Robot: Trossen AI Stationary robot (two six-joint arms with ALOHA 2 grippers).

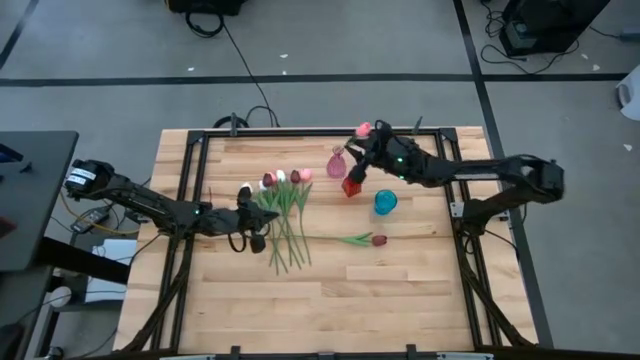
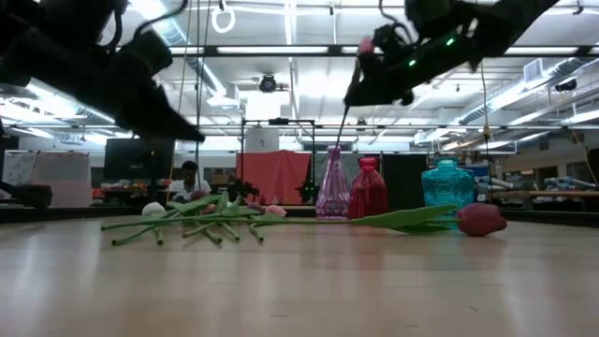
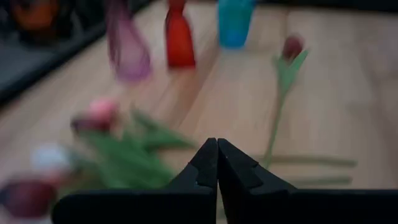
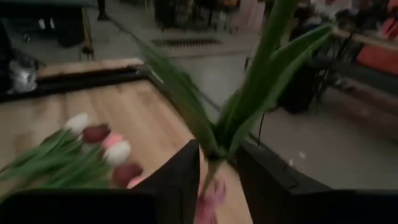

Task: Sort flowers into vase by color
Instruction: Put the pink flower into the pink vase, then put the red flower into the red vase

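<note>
My right gripper (image 1: 356, 152) is opening around a pink tulip (image 1: 363, 128) and hovers above the pink vase (image 1: 336, 162). The red vase (image 1: 351, 186) and the blue vase (image 1: 385, 202) stand beside it. Several tulips with white, pink and dark red heads lie in a pile (image 1: 285, 210) on the table. A single dark red tulip (image 1: 378, 240) lies flat nearer the right. My left gripper (image 3: 217, 168) is shut and hangs above the table at the pile's left side (image 1: 250, 235), touching nothing. My right gripper has the pink tulip's stem (image 4: 211, 169) loosely between its two fingers (image 4: 180, 180), just below the leaves (image 4: 261, 87). The tulip is lifted clear and stands about upright, head (image 2: 367, 44) on top. Its lower stem (image 2: 344, 122) hangs toward the pink vase's mouth (image 4: 210, 198).
The three vases stand close together in a slanting row near the table's far side. The flower pile lies left of the table's middle. Bare wood (image 1: 400, 290) lies toward the near edge. A black frame (image 1: 300, 135) borders the table's far edge. A person sits far off in the room (image 2: 190, 178).
</note>
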